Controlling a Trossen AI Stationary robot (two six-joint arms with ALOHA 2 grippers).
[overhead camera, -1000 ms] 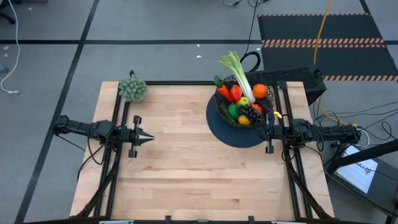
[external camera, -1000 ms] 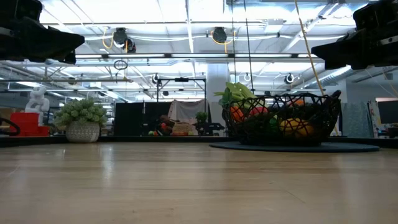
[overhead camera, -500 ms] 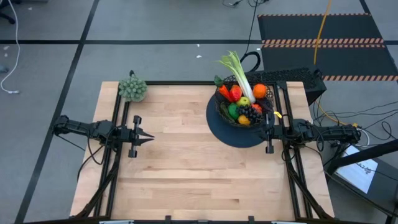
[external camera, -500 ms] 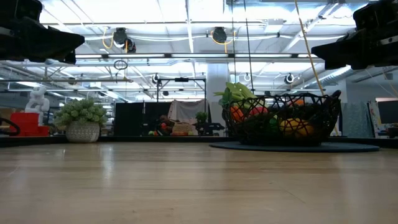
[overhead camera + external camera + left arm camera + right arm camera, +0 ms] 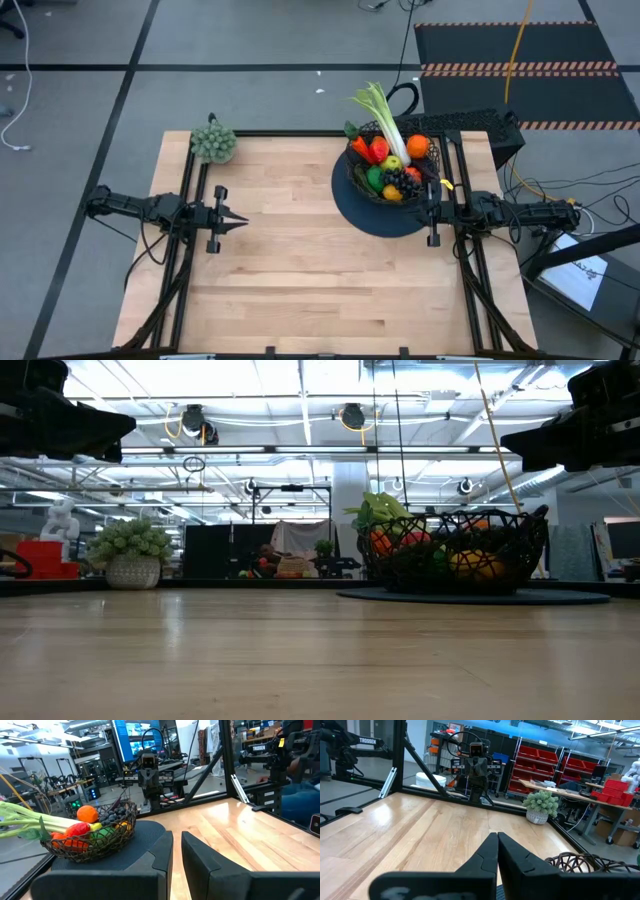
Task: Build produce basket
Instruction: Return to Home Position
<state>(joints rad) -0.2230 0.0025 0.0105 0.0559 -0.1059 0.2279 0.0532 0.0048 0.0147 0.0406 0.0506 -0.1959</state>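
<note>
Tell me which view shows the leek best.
High view: the leek lies whole across the basket, leaves past the rim. Left wrist view shows its stalk side-on, low view only green leaves; right wrist view misses it.

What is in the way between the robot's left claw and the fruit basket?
Nothing visible. Only bare wooden table and the edge of the dark round mat lie between the left gripper and the black wire basket.
</note>
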